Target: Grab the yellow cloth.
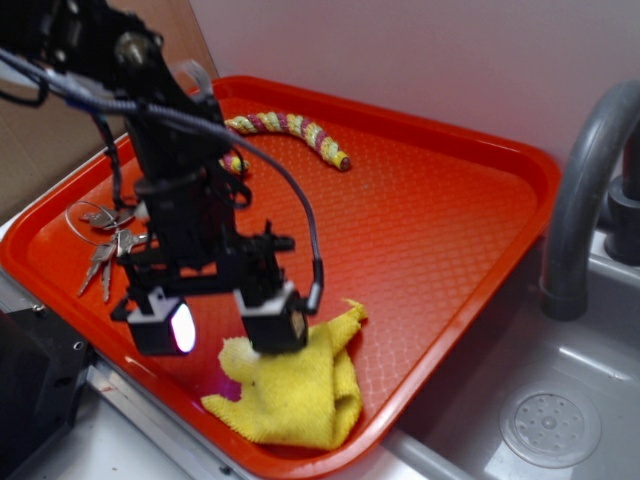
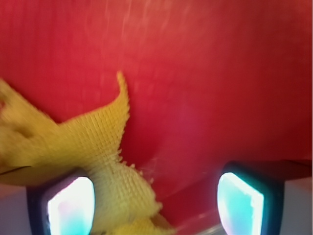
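Yellow cloth [image 1: 293, 392] bunched at tray [image 1: 440, 230] edge; fingers [image 1: 270, 318] spread — shift over the fold, drop, then pinch.

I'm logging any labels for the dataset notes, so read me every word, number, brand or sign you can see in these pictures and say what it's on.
There is no readable text in either view.
The orange-red plastic tray: none, only a moulded texture.
The small yellow terry cloth: none.
The striped yellow-and-maroon rope piece: none.
The metal keys on a ring: too small to tell.
The black gripper with its glowing pads: no markings visible.
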